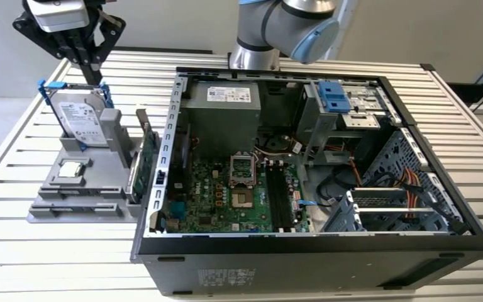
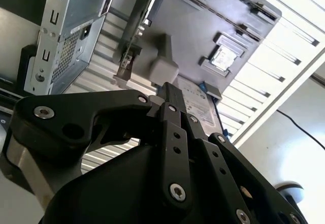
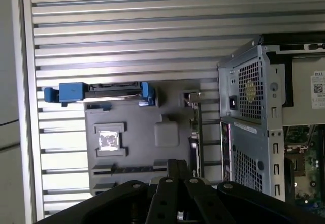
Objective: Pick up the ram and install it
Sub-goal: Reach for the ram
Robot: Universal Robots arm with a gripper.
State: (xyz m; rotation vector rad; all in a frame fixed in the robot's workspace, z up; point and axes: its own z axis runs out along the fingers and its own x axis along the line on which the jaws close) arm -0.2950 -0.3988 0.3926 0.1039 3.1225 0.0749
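Gripper (image 1: 97, 77) closed above hard drive (image 1: 82, 119); ram position on tray (image 1: 57, 215) unclear.

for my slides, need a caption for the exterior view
Gripper poised above the upright hard drive in the grey parts holder, beside the open computer case

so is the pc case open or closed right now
Open. The computer case lies with its side panel off; the motherboard and cables inside show in the exterior view.
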